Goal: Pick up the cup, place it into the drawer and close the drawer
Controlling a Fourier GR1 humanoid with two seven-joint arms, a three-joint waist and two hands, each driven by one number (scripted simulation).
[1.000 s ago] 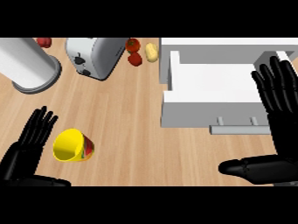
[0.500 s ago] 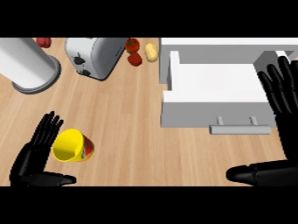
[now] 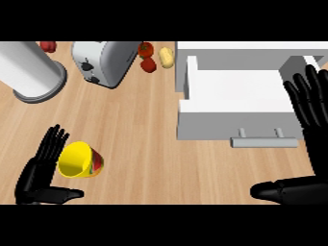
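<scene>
Our left hand [image 3: 41, 170] is at the bottom left, fingers straight, touching the yellow cup [image 3: 79, 160] that stands upright on the wooden counter [image 3: 138, 129]. Behind stand a big white can [image 3: 20, 69], a toaster [image 3: 104, 61] and some fruit [image 3: 156, 56]. The white drawer [image 3: 233, 98] is pulled out with nothing inside. Our right hand [image 3: 321, 115] is flat beside it, holding nothing.

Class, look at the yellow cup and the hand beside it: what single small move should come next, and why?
Probably the left hand should curl its fingers round the yellow cup. The hand is open with straight fingers right beside the cup's left side, the cup stands upright on the counter and is not yet held, and the white drawer already stands open to receive it.
</scene>
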